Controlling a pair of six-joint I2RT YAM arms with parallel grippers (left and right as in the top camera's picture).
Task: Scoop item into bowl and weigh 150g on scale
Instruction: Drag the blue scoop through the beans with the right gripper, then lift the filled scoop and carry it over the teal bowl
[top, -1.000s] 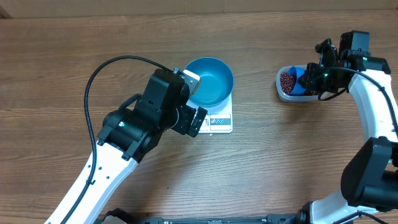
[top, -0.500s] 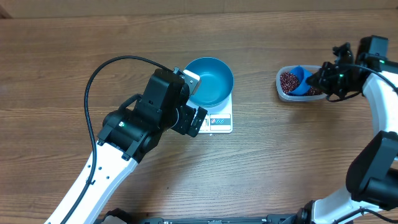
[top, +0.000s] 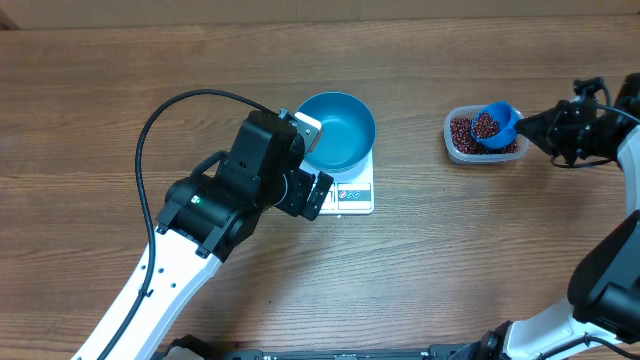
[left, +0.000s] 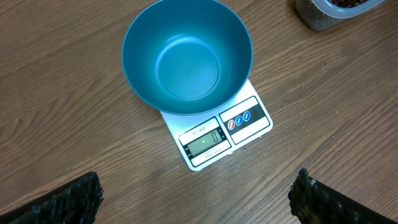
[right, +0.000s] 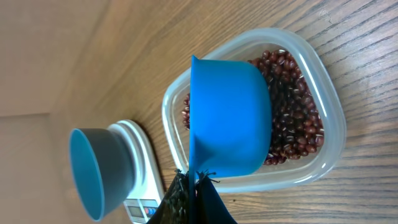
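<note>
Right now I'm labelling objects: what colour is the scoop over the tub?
Bright blue; the scoop shows best in the right wrist view.

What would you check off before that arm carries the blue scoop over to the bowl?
1. Right gripper shut on the scoop: ok.
2. Beans loaded in the scoop: ok.
3. Bowl seated on the scale, empty: ok.
4. Scale reads zero: cannot tell, digits too small.
5. Left gripper open, apart from the bowl: ok.
</note>
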